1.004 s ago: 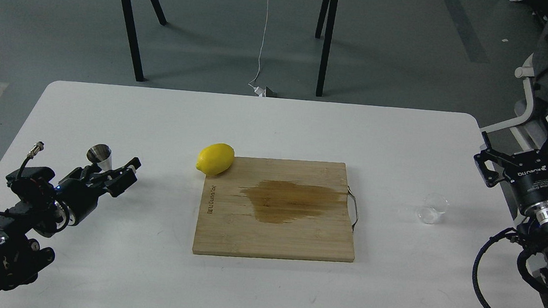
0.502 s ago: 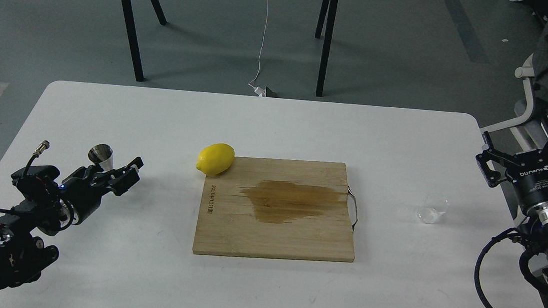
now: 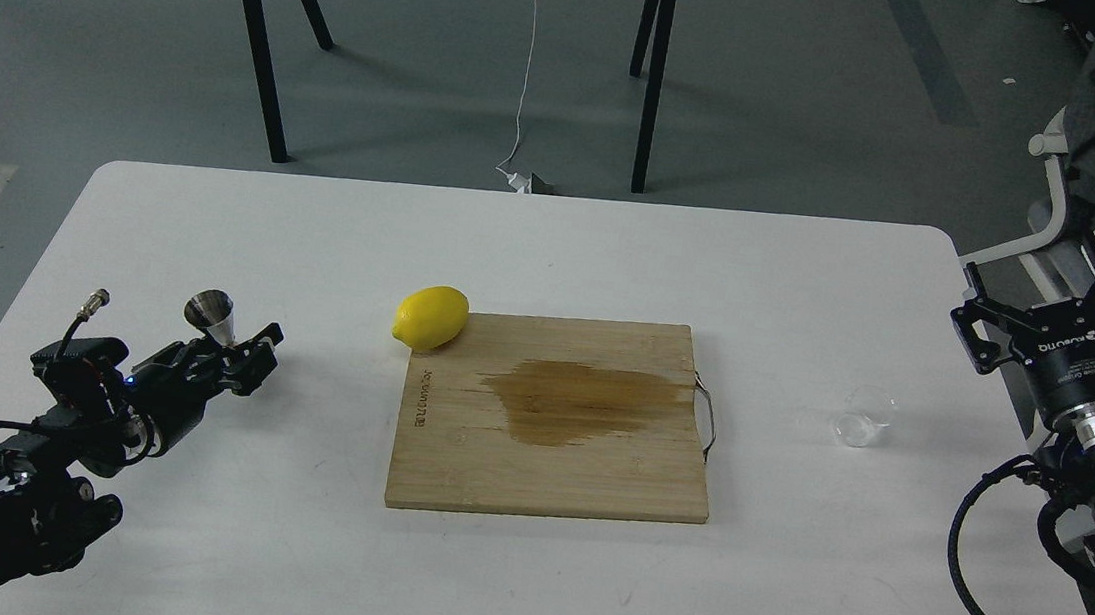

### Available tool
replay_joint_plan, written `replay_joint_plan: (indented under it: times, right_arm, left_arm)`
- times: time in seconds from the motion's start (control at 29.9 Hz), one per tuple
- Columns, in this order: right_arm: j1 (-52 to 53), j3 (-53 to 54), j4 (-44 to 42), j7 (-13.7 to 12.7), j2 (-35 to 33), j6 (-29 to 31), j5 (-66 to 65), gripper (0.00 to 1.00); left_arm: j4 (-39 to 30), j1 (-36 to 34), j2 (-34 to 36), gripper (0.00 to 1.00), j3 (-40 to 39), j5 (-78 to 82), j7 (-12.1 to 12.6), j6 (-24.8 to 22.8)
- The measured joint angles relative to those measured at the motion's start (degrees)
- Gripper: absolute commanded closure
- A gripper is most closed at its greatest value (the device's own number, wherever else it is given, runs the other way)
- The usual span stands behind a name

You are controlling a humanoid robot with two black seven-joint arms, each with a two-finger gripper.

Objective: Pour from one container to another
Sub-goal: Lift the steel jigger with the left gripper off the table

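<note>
White table (image 3: 284, 543), grey floor behind. Steel jigger (image 3: 211, 316) upright at left, touching or pinched by left gripper (image 3: 246, 363), grip unclear. Right gripper (image 3: 1060, 307) spread wide, empty, near right edge. Clear cup (image 3: 862, 417) upright right of cutting board (image 3: 547, 468); lemon (image 3: 430, 317) at board corner.

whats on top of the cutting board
Nothing stands on the cutting board. Its wood carries only a dark wet-looking stain across the middle and printed lettering near its left edge. The lemon lies at its far left corner; whether it overlaps the edge cannot be told.
</note>
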Motion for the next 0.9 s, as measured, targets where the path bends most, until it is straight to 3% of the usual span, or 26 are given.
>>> replay_joint_plan:
  times: [0.64, 0.9]
  right_arm:
    - [-0.01, 0.0, 0.0, 0.0, -0.04, 0.0, 0.0, 0.01]
    - [-0.06, -0.05, 0.0, 0.0, 0.01, 0.0, 0.0, 0.01]
  left_arm:
    - [2.1, -1.07, -0.74, 0.71, 0.29, 0.38, 0.0, 0.0]
    - [2.1, -1.07, -0.68, 0.78, 0.29, 0.41, 0.0, 0.0]
